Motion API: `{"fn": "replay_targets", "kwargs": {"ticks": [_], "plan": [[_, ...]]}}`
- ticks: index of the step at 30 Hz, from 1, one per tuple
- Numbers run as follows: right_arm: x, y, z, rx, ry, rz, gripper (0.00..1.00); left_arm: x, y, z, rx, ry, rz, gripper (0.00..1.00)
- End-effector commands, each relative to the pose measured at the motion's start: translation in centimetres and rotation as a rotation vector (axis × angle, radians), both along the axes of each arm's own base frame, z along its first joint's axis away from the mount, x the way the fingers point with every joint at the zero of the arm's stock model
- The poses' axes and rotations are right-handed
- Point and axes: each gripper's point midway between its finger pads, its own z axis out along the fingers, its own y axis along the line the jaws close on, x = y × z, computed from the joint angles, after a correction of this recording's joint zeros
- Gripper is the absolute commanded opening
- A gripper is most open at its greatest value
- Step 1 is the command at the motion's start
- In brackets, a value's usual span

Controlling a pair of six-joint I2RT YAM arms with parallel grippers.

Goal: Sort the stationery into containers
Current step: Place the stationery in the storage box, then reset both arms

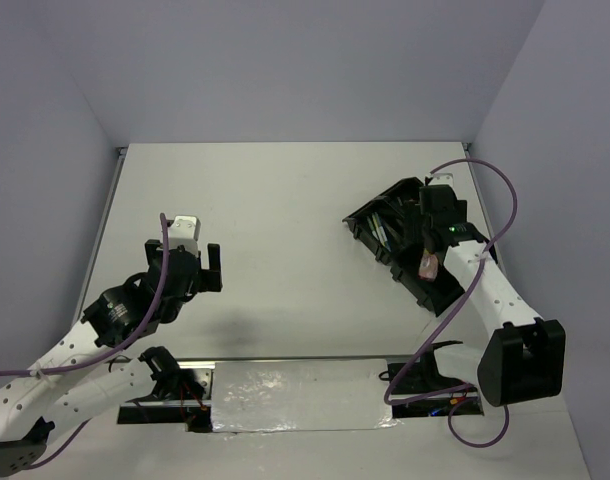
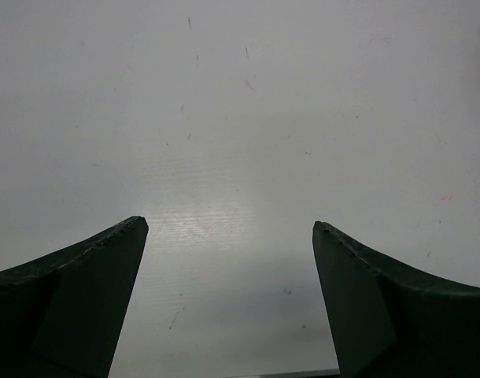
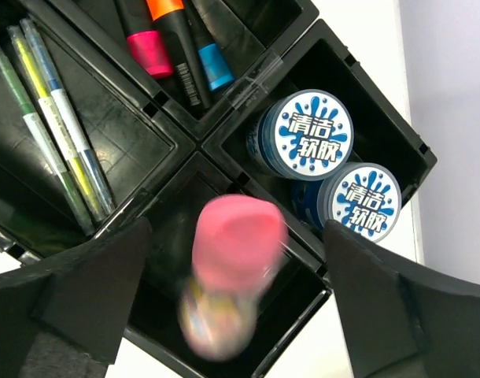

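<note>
The black organiser tray [image 1: 383, 228] sits at the right of the table, with my right gripper [image 3: 236, 227] open above its near compartment. A pink tube [image 3: 236, 260], blurred, is loose between the spread fingers without touching either, over that compartment. Two blue-white discs [image 3: 315, 135] lie in the neighbouring compartment. Short markers with pink, orange and blue ends [image 3: 171, 35] fill another, and thin pens [image 3: 55, 130] lie in the left one. My left gripper [image 2: 230, 224] hangs open over bare table at the left, holding nothing.
The tray lies close to the right wall [image 1: 545, 150] and the table's right edge. A shiny metal strip [image 1: 295, 395] runs between the arm bases at the near edge. White tabletop [image 1: 285, 230] stretches between the two arms.
</note>
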Motion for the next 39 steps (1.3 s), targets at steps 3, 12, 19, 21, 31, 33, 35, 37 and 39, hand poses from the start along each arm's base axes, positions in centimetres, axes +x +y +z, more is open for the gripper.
{"fn": "replay_targets", "kwargs": {"ticks": [3,12,19,21,31,33,35,37,39], "plan": [[0.6,0.2,1.1,0.023,-0.057,-0.005,1.0,0.5,-0.2,0.4,0.001,-0.021,0.002,0.99],[0.6,2.4,4.4,0.144,-0.175,0.069,1.0,0.5,0.2,0.6,-0.001,-0.028,0.024,0.99],[-3.6,10.3,12.9,0.486,-0.412,0.41,1.0,0.4,6.0,2.0,-0.009,-0.062,0.362,0.99],[-5.6,10.8,15.6,0.509,-0.491,0.464,1.0,0.1,7.5,2.5,-0.015,-0.084,0.426,0.99],[-15.4,8.7,21.6,0.504,-0.657,0.442,1.0,-3.7,11.3,7.3,-0.13,-0.199,0.484,0.99],[-17.1,8.0,22.9,0.481,-0.705,0.434,1.0,-4.7,11.7,8.9,-0.154,-0.213,0.462,0.99],[-19.5,6.7,24.1,0.439,-0.752,0.403,1.0,-5.5,11.8,10.5,-0.189,-0.226,0.425,0.99],[-21.7,5.6,24.3,0.407,-0.773,0.379,1.0,-6.5,11.9,11.0,-0.189,-0.217,0.385,0.99],[-23.8,4.5,25.6,0.375,-0.831,0.354,1.0,-7.6,12.6,12.4,-0.212,-0.238,0.372,0.99]]}}
